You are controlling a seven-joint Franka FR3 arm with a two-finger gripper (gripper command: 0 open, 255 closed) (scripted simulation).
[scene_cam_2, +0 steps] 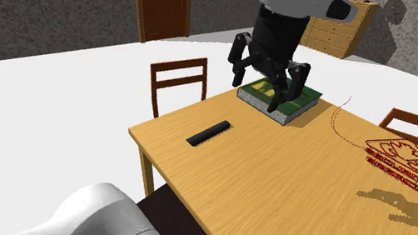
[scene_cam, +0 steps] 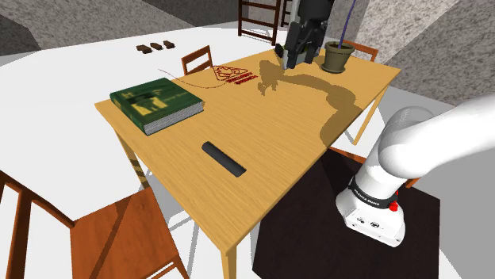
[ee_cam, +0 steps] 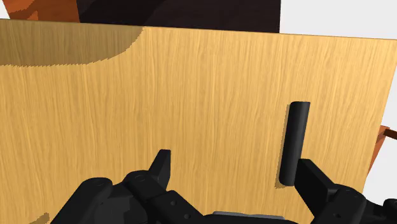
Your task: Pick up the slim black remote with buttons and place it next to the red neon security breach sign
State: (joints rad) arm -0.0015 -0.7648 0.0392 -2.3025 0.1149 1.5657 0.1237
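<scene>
The slim black remote [scene_cam: 223,159] lies flat on the wooden table [scene_cam: 270,135], near the side that faces the stand. The red neon sign [scene_cam: 234,76] lies flat toward the far edge, with a thin red cord trailing from it. My gripper [scene_cam: 287,62] hangs open well above the table, close to the sign's end and apart from the remote. In the second exterior view the gripper [scene_cam_2: 254,92] hovers in front of the book, with the remote [scene_cam_2: 209,133] and sign [scene_cam_2: 401,161] to either side. From the wrist, the remote [ee_cam: 292,143] lies just past one fingertip [ee_cam: 312,178], outside the gripper [ee_cam: 236,175] gap.
A green book [scene_cam: 155,105] lies at the table's corner on the shoulder view's left. A potted plant [scene_cam: 339,55] stands at the far corner, beside the arm. Wooden chairs [scene_cam: 119,234] surround the table. The arm's shadow falls across the tabletop.
</scene>
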